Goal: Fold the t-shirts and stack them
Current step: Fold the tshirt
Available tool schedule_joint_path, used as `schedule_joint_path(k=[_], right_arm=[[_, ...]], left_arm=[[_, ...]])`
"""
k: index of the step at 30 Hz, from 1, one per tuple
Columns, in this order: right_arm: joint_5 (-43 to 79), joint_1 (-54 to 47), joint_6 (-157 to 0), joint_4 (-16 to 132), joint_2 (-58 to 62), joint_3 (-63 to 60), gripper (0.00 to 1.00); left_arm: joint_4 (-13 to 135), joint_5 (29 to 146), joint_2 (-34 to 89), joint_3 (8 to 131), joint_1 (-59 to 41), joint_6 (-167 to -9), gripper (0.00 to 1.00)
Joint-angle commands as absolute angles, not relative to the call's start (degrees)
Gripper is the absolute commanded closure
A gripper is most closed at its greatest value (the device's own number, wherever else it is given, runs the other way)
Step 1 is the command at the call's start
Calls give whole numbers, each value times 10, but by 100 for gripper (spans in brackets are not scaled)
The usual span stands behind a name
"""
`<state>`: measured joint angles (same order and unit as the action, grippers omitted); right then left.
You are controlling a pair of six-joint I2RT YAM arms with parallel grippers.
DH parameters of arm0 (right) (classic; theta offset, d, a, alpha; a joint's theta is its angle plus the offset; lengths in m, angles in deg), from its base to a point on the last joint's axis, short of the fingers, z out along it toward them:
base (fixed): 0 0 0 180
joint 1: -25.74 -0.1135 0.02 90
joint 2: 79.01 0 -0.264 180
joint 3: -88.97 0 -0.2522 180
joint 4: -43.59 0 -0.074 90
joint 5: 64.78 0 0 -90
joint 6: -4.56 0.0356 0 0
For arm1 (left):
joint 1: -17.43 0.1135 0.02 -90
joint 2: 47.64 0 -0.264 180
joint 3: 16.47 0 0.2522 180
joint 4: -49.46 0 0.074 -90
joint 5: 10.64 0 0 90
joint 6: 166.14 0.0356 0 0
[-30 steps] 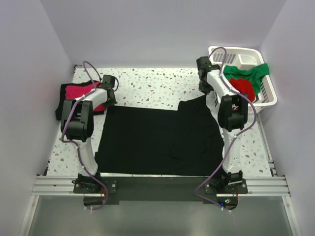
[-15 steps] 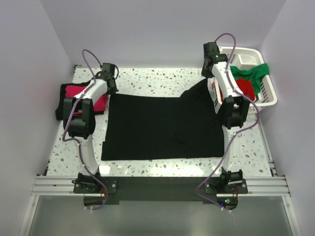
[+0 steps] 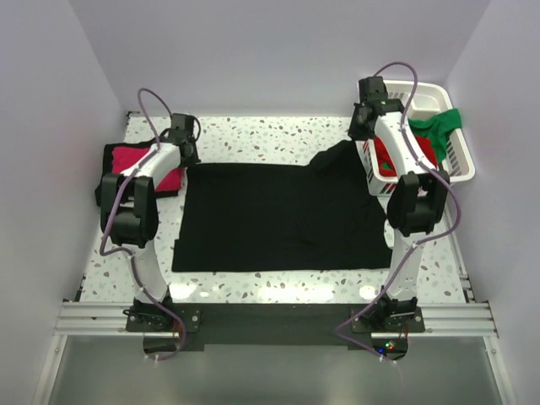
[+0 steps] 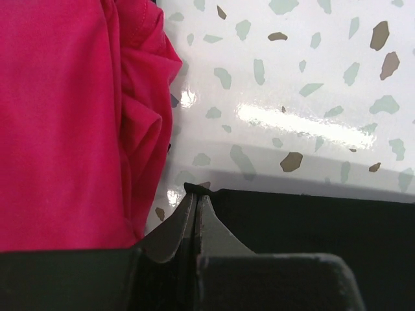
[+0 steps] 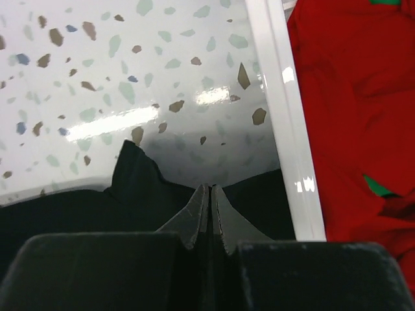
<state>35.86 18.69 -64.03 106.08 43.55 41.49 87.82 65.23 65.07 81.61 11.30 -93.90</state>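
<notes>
step: we are spreading the black shirt (image 3: pixel 278 215), flat at table centre | jaws: left gripper (image 4: pixel 196 196) and right gripper (image 5: pixel 209 189) each clamped on its 12 o'clock edge | advice: we pull both corners level and taut, right corner clear of the basket (image 3: pixel 460 169) at 2 o'clock, then lower

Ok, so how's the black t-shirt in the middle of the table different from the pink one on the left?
The black t-shirt lies spread wide and flat; the pink t-shirt is a compact bundle by the left edge. The left gripper and right gripper are shut on the black one's far edge; nothing holds the pink one. Both lie on the table.
</notes>
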Motion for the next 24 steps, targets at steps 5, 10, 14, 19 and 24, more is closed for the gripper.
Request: schedule_joint_path(k=[5, 10, 14, 19, 24], right_arm=[[301, 189, -633, 1002, 288, 301, 100], [283, 189, -626, 989, 223, 209, 100], [277, 187, -620, 993, 171, 149, 100], [287, 185, -615, 1007, 101, 69, 100], [295, 185, -607, 1030, 34, 2, 100]], left_arm=[[825, 646, 561, 765, 114, -911, 100], [812, 647, 517, 711, 114, -903, 100], [813, 643, 486, 673, 113, -903, 100], [824, 648, 444, 623, 114, -906, 100], [836, 642, 404, 582, 113, -914, 100]])
